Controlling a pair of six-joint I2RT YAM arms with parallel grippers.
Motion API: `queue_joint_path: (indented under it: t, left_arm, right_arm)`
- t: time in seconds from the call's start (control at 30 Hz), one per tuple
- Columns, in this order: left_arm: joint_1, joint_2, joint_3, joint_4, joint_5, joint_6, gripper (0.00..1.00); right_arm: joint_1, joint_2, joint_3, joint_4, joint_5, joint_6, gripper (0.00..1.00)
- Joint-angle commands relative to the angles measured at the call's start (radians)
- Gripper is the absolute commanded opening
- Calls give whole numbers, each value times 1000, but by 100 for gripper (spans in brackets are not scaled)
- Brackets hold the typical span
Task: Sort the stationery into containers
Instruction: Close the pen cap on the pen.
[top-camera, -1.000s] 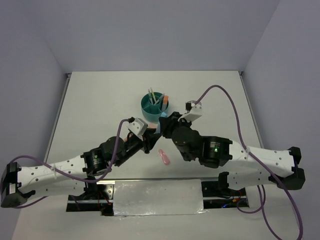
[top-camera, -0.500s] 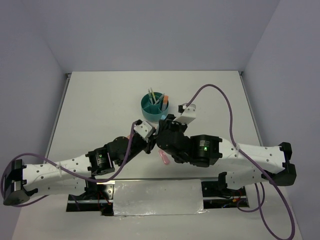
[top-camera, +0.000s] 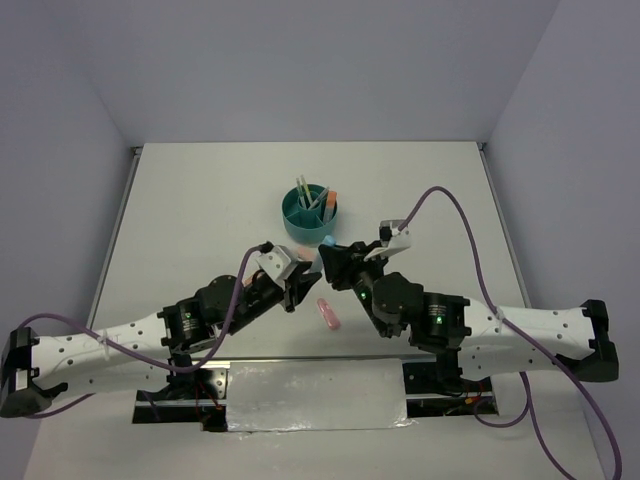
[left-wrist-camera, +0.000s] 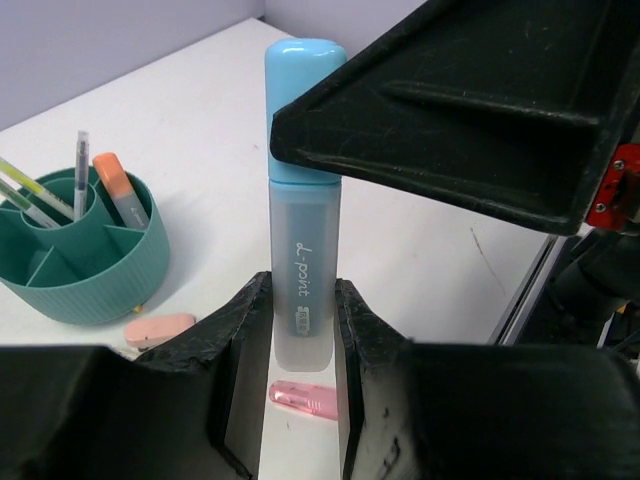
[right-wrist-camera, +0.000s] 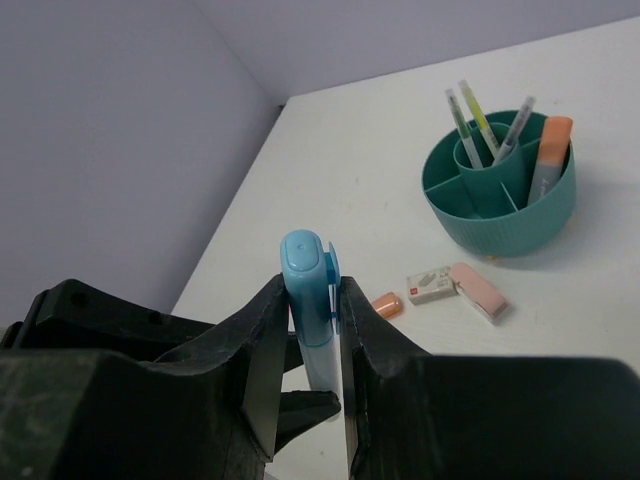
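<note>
Both grippers pinch one blue highlighter (left-wrist-camera: 303, 200) upright, between them.
Frosted barrel clamped by left gripper (left-wrist-camera: 302, 305), cap by right gripper (right-wrist-camera: 312, 310); teal organizer (top-camera: 300, 230) at 12 o'clock of the pair, pink stationery piece (top-camera: 328, 314) lying at 6 o'clock.

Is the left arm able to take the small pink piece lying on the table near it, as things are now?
Probably not yet. The pink piece lies uncovered on the table, but the left claw is shut on the blue highlighter, which the right claw also grips.
</note>
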Motion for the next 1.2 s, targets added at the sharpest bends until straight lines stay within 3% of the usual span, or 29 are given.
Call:
queue_joint_path:
  t: [0.0, 0.23, 0.37, 0.53, 0.87, 0.97, 1.03, 1.17]
  left_arm:
    - [6, -39, 40, 268, 1, 3, 0]
    - [6, -33, 57, 274, -29, 55, 0]
    - [6, -42, 64, 267, -13, 78, 0]
    - [6, -44, 55, 257, 21, 76, 0]
    - [6, -52, 11, 303, 47, 46, 0]
    - [6, -46, 17, 303, 60, 43, 0]
    - [6, -42, 20, 297, 73, 38, 0]
    - [6, -41, 23, 274, 104, 14, 0]
  right_arm:
    - [25, 25, -16, 50, -127, -61, 0]
    - [25, 71, 24, -44, -205, 17, 7]
    - [25, 36, 3, -4, -231, 17, 20]
    - [25, 33, 64, -73, -219, 32, 35]
    - [27, -9, 47, -38, -210, -30, 50]
    - [25, 1, 52, -38, -201, -47, 45]
    - [25, -4, 44, -1, -207, -66, 27]
    - [27, -15, 27, 52, -213, -124, 11]
